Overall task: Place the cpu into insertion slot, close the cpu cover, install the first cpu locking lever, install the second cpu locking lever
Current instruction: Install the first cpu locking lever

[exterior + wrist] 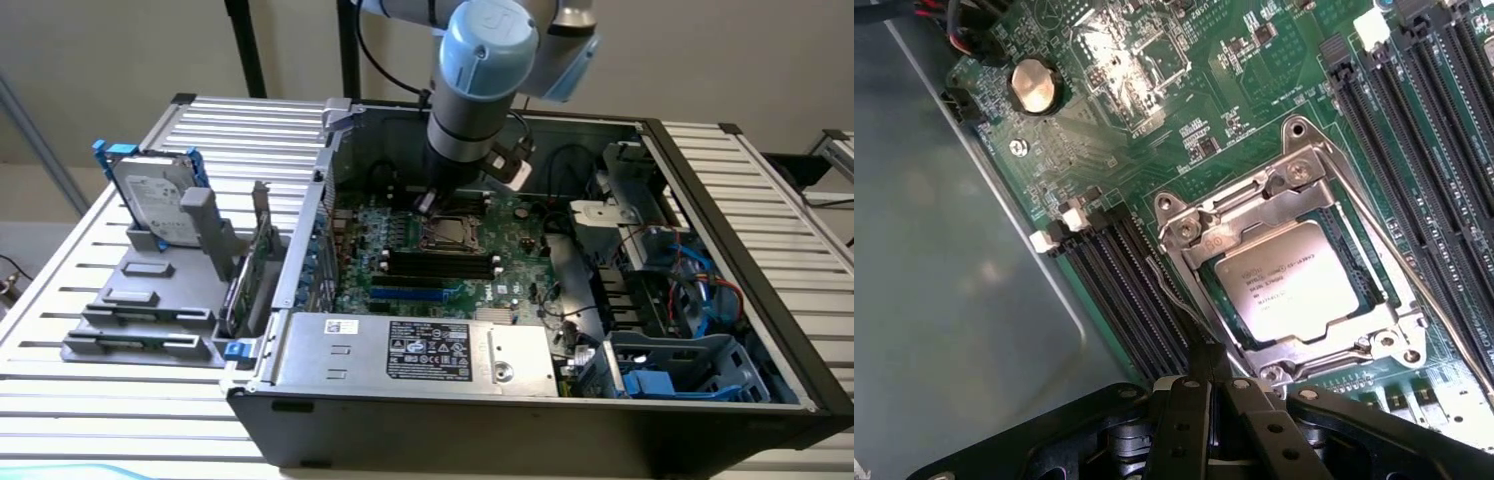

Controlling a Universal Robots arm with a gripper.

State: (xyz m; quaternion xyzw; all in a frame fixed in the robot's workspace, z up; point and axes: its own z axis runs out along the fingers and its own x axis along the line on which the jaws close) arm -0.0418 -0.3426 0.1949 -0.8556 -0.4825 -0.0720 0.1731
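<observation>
Green board (1254, 90): we see it inside the open case (747, 230), coin cell (1035, 86) near one corner.
Cpu (1294, 290): seated in the slot (1354, 262); we see faint print on its silvery face but cannot read it.
Cover (1229, 235): we see it shut flat over the cpu rim.
Lever (1176, 295): thin wire beside the cover, running to the fingertips.
Gripper (1206, 365): fingers pressed together at the lever's end; whether they pinch it we cannot tell.
Power supply (414, 352): we cannot read its label.
</observation>
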